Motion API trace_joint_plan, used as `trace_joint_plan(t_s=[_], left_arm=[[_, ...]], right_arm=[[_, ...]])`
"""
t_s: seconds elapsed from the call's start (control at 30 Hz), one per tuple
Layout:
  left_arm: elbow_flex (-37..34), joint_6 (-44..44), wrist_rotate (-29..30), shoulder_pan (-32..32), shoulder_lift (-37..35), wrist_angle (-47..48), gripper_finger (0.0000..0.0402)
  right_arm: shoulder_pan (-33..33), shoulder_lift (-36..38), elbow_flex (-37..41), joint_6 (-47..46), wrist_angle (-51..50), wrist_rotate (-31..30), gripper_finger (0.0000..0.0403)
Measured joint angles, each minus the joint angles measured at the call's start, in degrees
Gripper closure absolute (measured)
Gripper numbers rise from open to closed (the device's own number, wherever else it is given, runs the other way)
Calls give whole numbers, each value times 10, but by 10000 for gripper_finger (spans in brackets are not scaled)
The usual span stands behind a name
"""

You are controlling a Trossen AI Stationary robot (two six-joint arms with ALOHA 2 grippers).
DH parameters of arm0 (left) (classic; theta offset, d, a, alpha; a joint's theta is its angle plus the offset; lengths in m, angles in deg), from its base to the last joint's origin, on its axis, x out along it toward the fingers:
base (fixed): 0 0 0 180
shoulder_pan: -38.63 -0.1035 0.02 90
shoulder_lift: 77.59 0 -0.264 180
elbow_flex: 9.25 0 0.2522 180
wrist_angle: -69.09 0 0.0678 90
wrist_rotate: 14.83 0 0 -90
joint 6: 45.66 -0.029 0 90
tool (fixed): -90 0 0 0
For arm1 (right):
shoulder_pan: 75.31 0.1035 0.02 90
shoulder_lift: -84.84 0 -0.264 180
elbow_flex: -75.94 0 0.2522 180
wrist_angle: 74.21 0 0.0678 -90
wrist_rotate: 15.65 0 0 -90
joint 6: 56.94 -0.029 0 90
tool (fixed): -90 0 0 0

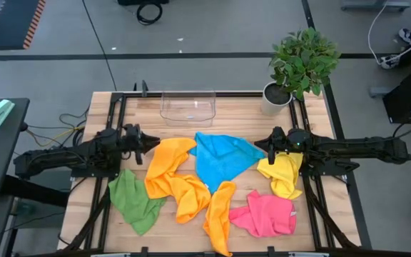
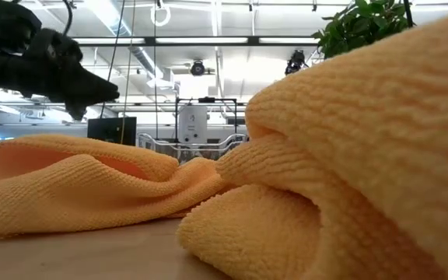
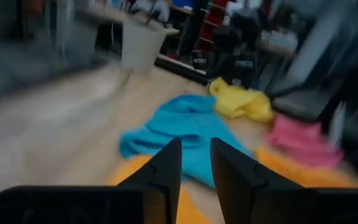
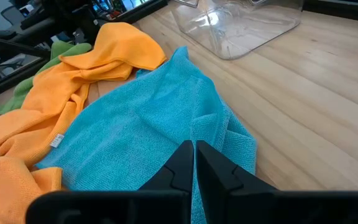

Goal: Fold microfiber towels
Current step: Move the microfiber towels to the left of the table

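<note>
Several microfiber towels lie crumpled on the wooden table: an orange towel (image 1: 168,170), a blue towel (image 1: 220,158), a yellow towel (image 1: 282,175), a pink towel (image 1: 266,214), a green towel (image 1: 134,200) and a second orange towel (image 1: 220,218). My left gripper (image 1: 147,140) hovers level at the left, beside the first orange towel's far end, slightly open with nothing between its fingers (image 3: 194,165). My right gripper (image 1: 265,147) is shut (image 4: 194,152) and hangs above the blue towel's right corner (image 4: 166,124), next to the yellow towel.
A clear plastic tray (image 1: 188,107) stands at the table's far middle. A potted plant (image 1: 302,61) stands at the far right corner. In the low view the orange towel (image 2: 348,171) fills the foreground, with my left gripper (image 2: 103,92) above it.
</note>
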Motion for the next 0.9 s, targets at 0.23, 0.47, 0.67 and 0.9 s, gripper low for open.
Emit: trace_joint_plan(t_s=[0.23,0.47,0.67,0.9], left_arm=[[0,305,-7,0,0,12,308],[0,396,43,0,0,3,308],[0,441,111,-1,0,-22,308],[40,367,122,2,11,-93,334]], right_arm=[[0,0,0,0,0,0,376],[0,0,0,1,9,-18,376],[0,0,0,-16,65,-49,376],[0,-2,-3,1,146,-49,376]])
